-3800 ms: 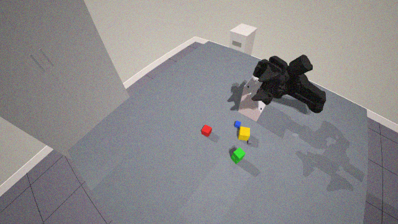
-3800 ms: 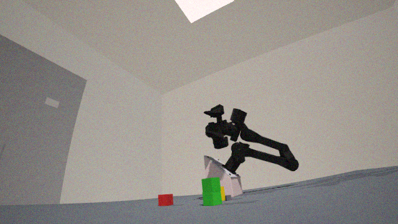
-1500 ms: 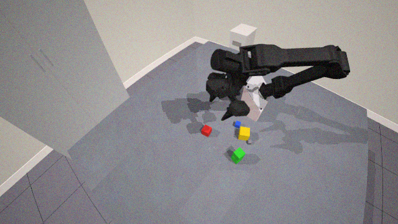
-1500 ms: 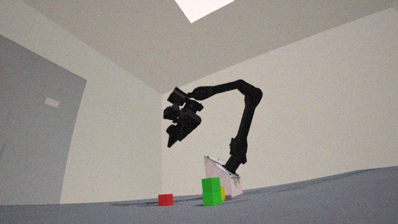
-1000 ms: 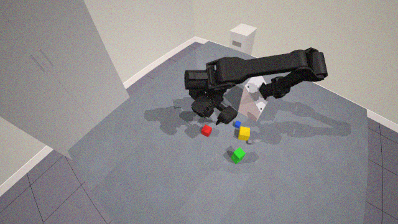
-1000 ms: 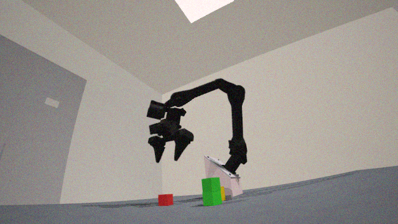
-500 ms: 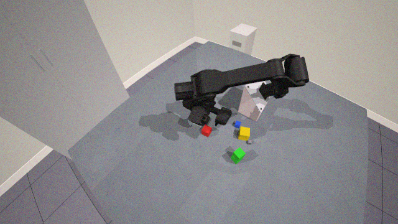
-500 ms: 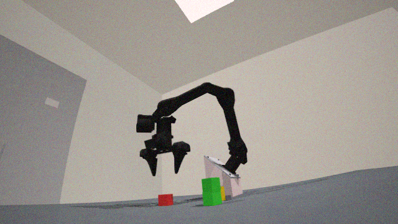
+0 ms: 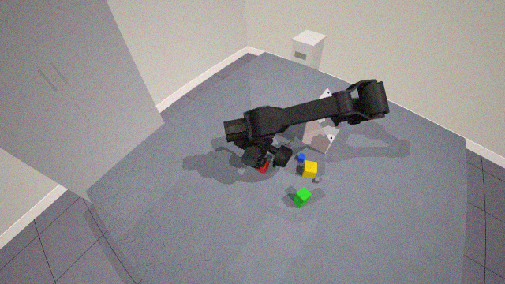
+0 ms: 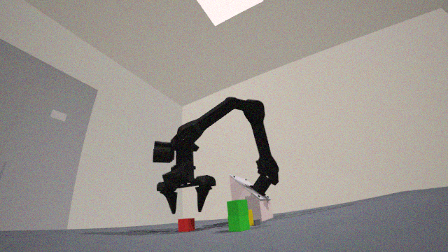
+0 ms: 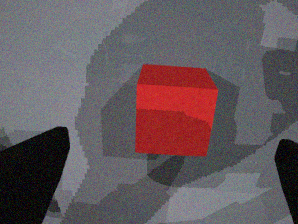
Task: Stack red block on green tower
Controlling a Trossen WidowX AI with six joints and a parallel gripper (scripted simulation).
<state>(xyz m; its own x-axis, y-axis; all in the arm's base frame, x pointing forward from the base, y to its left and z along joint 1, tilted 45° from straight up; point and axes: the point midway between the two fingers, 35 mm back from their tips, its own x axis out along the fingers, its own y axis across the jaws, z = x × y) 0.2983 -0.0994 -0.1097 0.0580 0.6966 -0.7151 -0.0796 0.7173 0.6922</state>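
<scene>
far left in the top view: a tall grey cabinet (image 9: pixel 67 99) against the cream wall. toward the middle: black arm (image 9: pixel 304 112) reaching out from a pale wedge-shaped base (image 9: pixel 316 136), wrist bent down. under the wrist: gripper (image 9: pixel 269 157) with fingers spread wide apart, nothing between them. red block (image 9: pixel 263 167) on the grey floor (image 9: pixel 197 221), partly hidden beneath the left finger in that view. just right of it: small blue block (image 9: pixel 301 157), then yellow block (image 9: pixel 310 169) close beside. lower and apart from these: green tower (image 9: pixel 302 196), standing upright. far back by the wall: a white box (image 9: pixel 308 49).

from the low exterior view, left to right: gripper (image 10: pixel 185 203) pointing straight down, tips hanging above the red block (image 10: pixel 186 225) and clear of it, a gap visible between tips and block top. green tower (image 10: pixel 238 215) to the right of the red block, apart from it, taller than it, untouched. yellow block (image 10: pixel 250 217) peeking out behind the tower's right edge. base (image 10: pixel 250 201) behind, arm (image 10: pixel 224 115) arching overhead.

from the wrist view: dark finger (image 11: pixel 29 192) at lower left, another at the right edge, red block (image 11: pixel 176 111) lying on the floor between them and touching neither.
</scene>
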